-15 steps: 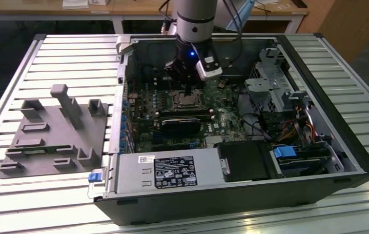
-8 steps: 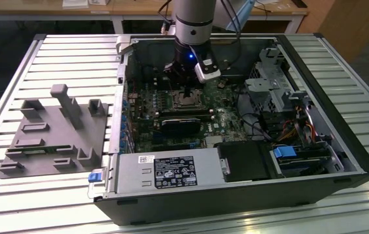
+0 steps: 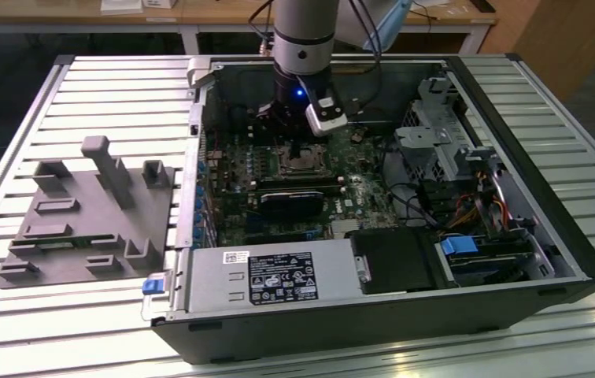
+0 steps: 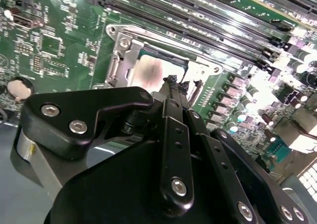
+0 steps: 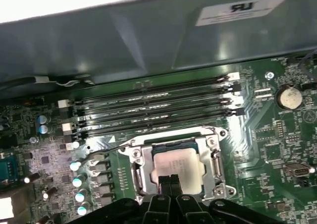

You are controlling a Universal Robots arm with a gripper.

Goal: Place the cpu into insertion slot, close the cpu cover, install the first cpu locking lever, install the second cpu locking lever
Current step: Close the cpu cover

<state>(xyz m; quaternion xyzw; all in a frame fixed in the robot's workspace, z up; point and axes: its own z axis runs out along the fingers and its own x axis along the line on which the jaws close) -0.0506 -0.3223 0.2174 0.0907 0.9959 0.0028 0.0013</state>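
The cpu (image 5: 179,163) lies flat in the insertion slot (image 3: 300,163), its dull silver top showing through the window of the cpu cover (image 5: 212,157). The cover lies down flat around the chip, and both wrist views show it as a silver frame (image 4: 121,60). My gripper (image 5: 172,181) hangs just above the chip's edge with its two black fingers pressed together and nothing between them. The second wrist view shows the gripper (image 4: 174,81) at the corner of the cpu (image 4: 150,70). A thin wire locking lever (image 5: 105,150) sticks out sideways from the socket's corner.
Several long black memory slots (image 5: 153,107) run beside the socket. A black card with a fan (image 3: 289,203) lies just beyond them. The open case also holds a power supply (image 3: 266,276) and a drive cage (image 3: 445,134). A grey fixture (image 3: 87,213) sits on the exterior view's left.
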